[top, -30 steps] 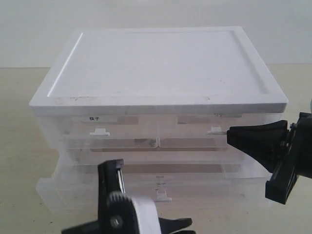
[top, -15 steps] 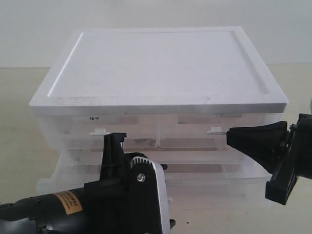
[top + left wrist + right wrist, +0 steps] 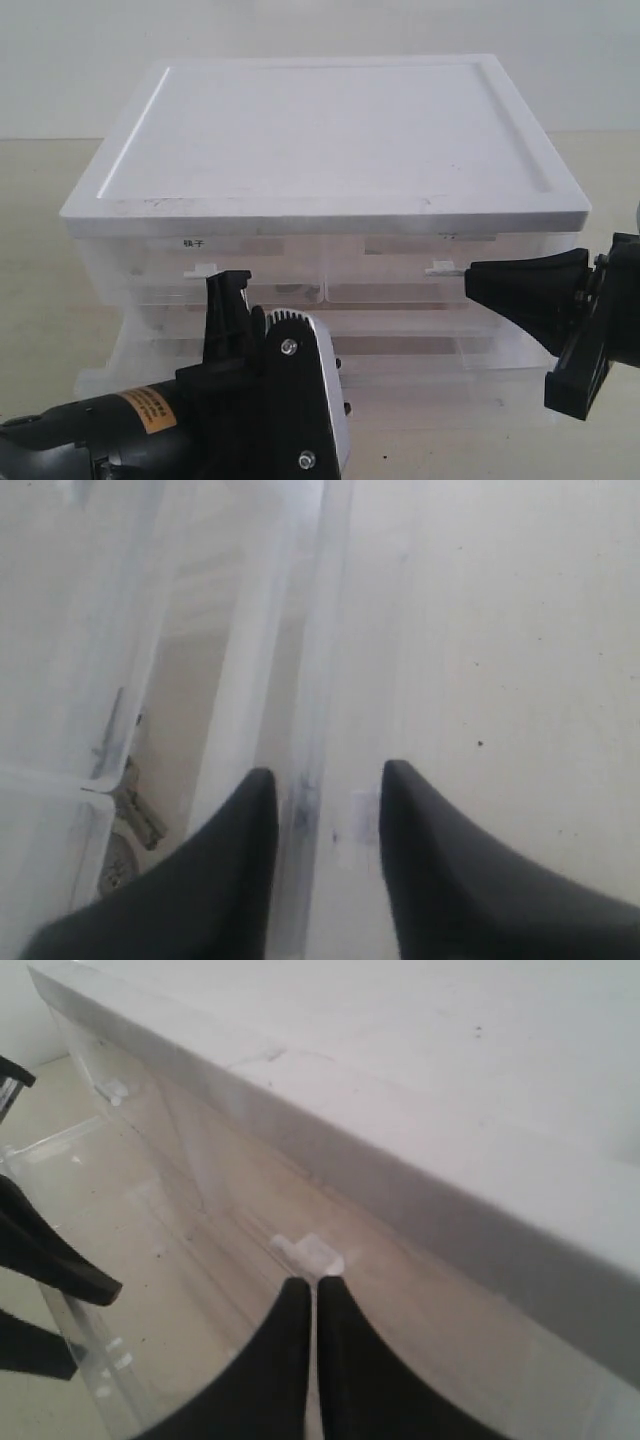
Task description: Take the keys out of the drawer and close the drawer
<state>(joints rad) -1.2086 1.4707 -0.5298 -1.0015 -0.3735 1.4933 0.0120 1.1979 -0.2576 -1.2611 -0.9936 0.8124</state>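
left gripper (image 3: 327, 772): at 7 o'clock of the cabinet (image 3: 320, 150) in the exterior view. Jaws spread, gripping nothing.
why so: we read it as a straddle. One finger (image 3: 235, 880) is over the drawer interior and the other is over the table (image 3: 520, 680). The front wall and the centre handle (image 3: 364, 816) sit in the gap. Spread like that, it could go in for the keys or take the wall; we can't tell which.
keys (image 3: 130, 815): inside the drawer, dim through translucent plastic. We see metal parts only and can't make out the blue tag.
keys vs claw: on the interior side, near the inner finger, not touching. We judge them at about 12 o'clock from the claw, toward the cabinet. The exterior view doesn't show them clearly.
drawer (image 3: 450, 390): middle tier, pulled out, front wall proud of the cabinet, so we can reach the keys from above.
right gripper (image 3: 314, 1282): at 3 o'clock of the cabinet. Fingers pressed together, holding nothing, tips just beside the upper-right handle (image 3: 312, 1252).
why so: likely waiting clear of the middle tier, or steadying the cabinet. Contact unclear.
task state: keys not yet out, drawer not yet closed.
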